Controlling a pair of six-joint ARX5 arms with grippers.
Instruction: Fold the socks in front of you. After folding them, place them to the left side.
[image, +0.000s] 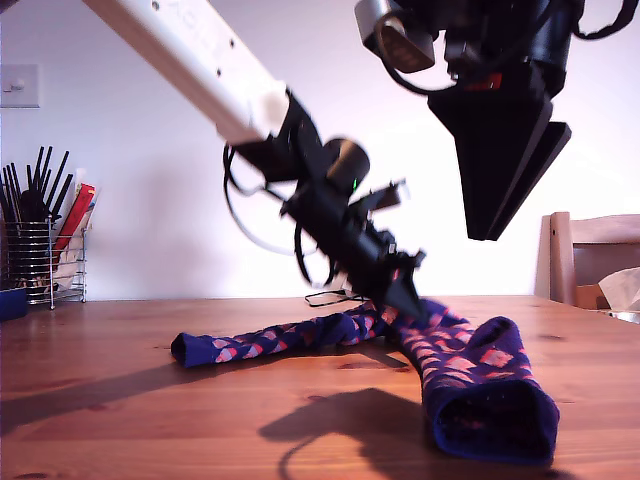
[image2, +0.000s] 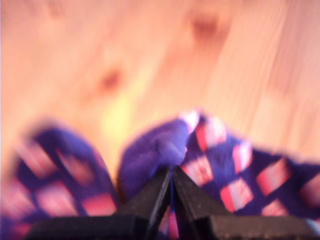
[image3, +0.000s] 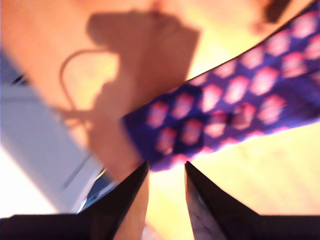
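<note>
- Wooden counter (image: 120, 400) carried the socks (image: 480, 380), navy-purple with pink-red blocks, lying crossed towards the exterior view's right.
- Nearest the camera, one sock's open cuff (image: 495, 425) faced forward at the exterior view's lower right; the other sock (image: 270, 340) stretched away towards the exterior view's left, its end resting flat.
- Where the two met, my first tool (image2: 171, 172) was down on the fabric, its jaws pressed together on a bunched purple fold of the socks; its white arm (image: 190, 55) slanted in from the exterior view's upper left.
- My second tool (image3: 166, 172) hung in the air above the socks at the exterior view's upper right, its jaws spread a little, touching nothing.
- Farther back, a wire holder of utensils (image: 45, 245) stood at the exterior view's left edge, and a wooden chair (image: 590, 255) at its right, before a white wall.
</note>
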